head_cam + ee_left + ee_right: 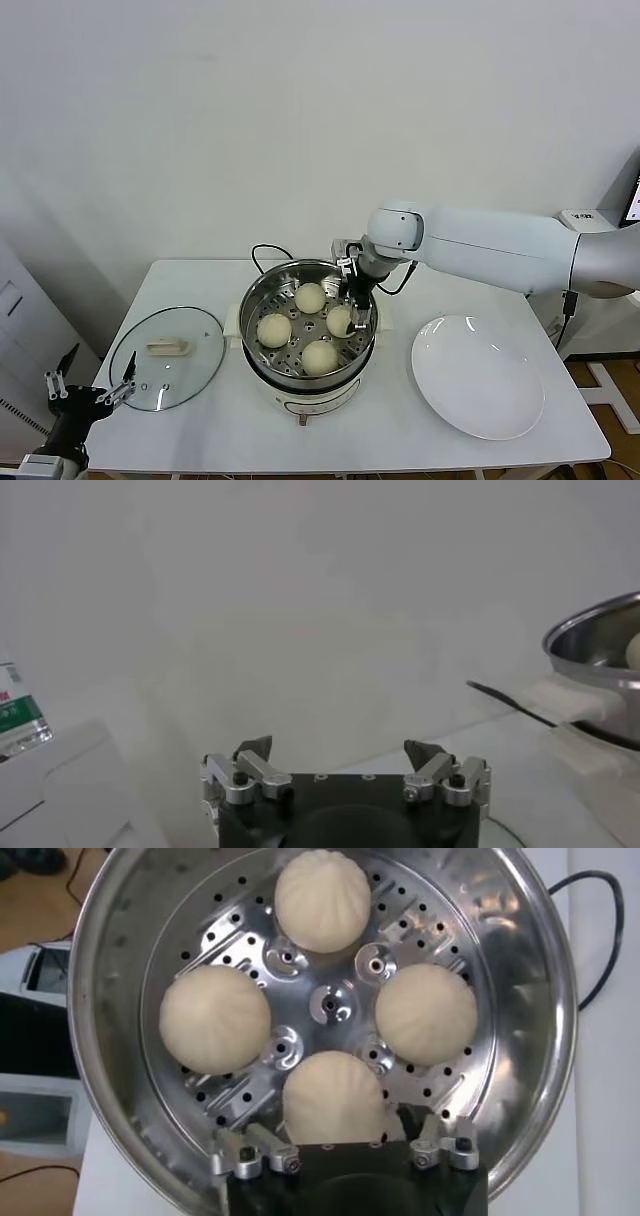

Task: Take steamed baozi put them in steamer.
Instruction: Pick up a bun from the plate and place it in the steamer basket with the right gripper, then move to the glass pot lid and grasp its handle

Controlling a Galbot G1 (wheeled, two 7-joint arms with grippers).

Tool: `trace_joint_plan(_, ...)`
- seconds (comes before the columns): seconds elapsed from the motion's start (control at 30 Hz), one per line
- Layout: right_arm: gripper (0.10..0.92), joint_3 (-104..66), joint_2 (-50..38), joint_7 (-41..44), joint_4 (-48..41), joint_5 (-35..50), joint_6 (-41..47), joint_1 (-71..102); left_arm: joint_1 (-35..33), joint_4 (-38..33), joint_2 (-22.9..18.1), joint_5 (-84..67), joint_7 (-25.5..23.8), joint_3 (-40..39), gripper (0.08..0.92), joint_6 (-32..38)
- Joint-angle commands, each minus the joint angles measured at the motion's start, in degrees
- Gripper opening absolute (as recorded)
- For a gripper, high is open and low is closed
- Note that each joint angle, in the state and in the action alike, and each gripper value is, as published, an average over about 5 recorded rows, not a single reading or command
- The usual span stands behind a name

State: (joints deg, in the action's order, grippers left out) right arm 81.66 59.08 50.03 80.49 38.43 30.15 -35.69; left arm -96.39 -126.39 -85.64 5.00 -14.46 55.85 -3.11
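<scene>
1. Already all four steamed baozi [326, 900] sit inside the steamer [258, 300] — spaced around its perforated floor, none touching another, none stacked.
2. Beside it on the tabletop [380, 430], the white plate [478, 375] is bare, so nothing appears left to carry over.
3. Down inside the pot, the right gripper [356, 322] hangs over the bun nearest it; its fingers [243, 1154] stand apart on either side of that bun, not clamped on it — judged as a release just made.
4. Off at the tabletop's near left corner, the left gripper [88, 392] waits with fingers spread wide, holding nothing.
5. What remains, by my reading: lift the right arm clear of the pot. The glass lid [167, 357] lies flat beside the steamer, off the pot.
</scene>
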Motion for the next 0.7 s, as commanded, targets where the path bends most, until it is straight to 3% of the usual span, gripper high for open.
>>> trace_joint_plan(0.03,0.820,-3.84,-1.58,-4.43,-0.81,8.75,-1.97,-1.90,-0.11,0.01,0.46,-0.24,0.05,0.15,0.823,0.11)
trace_joint_plan(0.1,0.822,-5.62,-2.76,-11.99,-1.28,14.59,-4.96,-1.25,-0.05,0.03,0.76,-0.49,0.10,0.28,0.823,0.14)
trace_joint_plan(0.23,0.823,-14.02,-6.29,-34.79,-1.16,25.17,-12.79,5.02,0.23,-0.11,1.29,-0.74,0.25,0.26,0.823,0.10)
trace_joint_plan(0.37,0.823,-27.01,-10.50,-51.46,-0.60,27.64,-21.55,17.48,0.75,-0.15,1.62,-0.70,0.44,-0.37,0.823,-0.02)
trace_joint_plan(0.7,0.823,-64.52,-19.60,-63.13,1.93,19.52,-34.42,54.18,1.71,-0.93,1.86,1.36,1.15,-2.43,0.823,0.05)
